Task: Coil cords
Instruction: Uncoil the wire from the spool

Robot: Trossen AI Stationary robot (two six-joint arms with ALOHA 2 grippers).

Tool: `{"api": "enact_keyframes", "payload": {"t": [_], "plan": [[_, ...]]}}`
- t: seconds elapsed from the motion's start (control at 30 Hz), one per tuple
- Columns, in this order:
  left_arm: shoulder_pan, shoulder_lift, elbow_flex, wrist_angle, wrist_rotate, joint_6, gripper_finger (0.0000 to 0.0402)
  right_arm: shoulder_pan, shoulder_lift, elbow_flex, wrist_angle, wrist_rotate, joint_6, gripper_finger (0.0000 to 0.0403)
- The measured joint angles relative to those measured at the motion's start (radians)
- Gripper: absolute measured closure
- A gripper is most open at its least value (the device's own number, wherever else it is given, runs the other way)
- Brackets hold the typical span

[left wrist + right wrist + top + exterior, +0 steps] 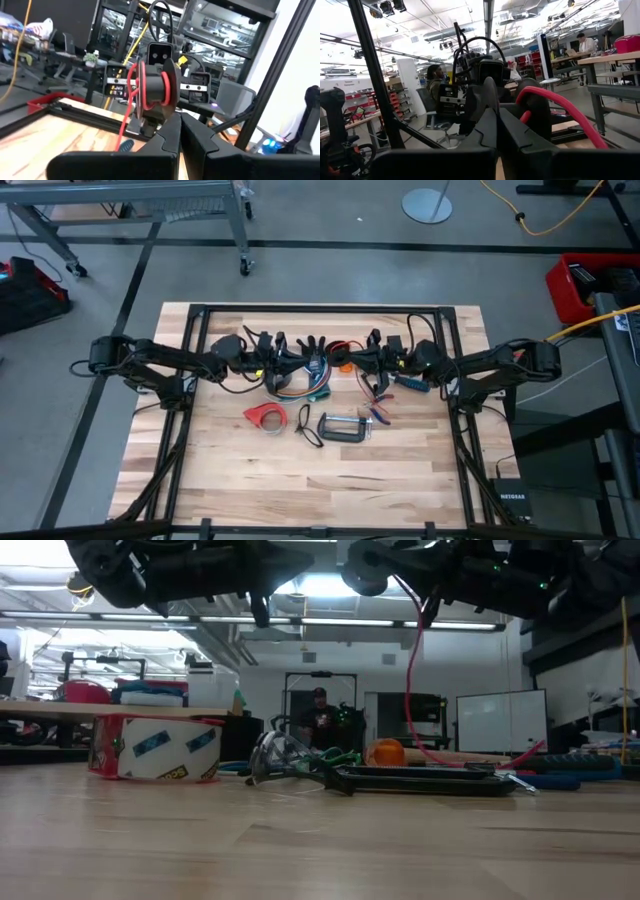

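Two grippers meet nose to nose above the far middle of my table, and a red cord [131, 95] is wound on a black spool held by the one I see from the left wrist. Left gripper [312, 367] and right gripper [345, 360] both have their fingers pressed together; the red cord loops around the black spool at the right gripper's closed tip and trails down toward the wood, though I cannot tell whether either gripper pinches it. Beneath them the rest of the cords [295, 385] lie in a loose bunch of red, green, blue and orange strands with the black fingers of a work glove, just in front of the grippers in the overhead picture. From table height the red strand hangs in a long curve from the arms to the tabletop. Nearer my side of the bunch sit a red tape dispenser [265, 416], a small black loop and a C-clamp [343, 427]. Bare planks run from there to the near edge, and both side edges are well apart from the work.
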Motion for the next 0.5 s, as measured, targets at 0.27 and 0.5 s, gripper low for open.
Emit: {"api": "enact_keyframes", "payload": {"t": [0.27,0.5], "plan": [[0.001,0.0,0.0,-0.054,-0.048,0.026,0.0398,0.0,0.0,0.0,-0.003,0.0,0.0,0.0401],[0.001,0.0,0.0,-0.122,-0.074,0.0,0.0398,0.0,0.0,0.0,-0.046,-0.001,0.025,0.0401]]}}
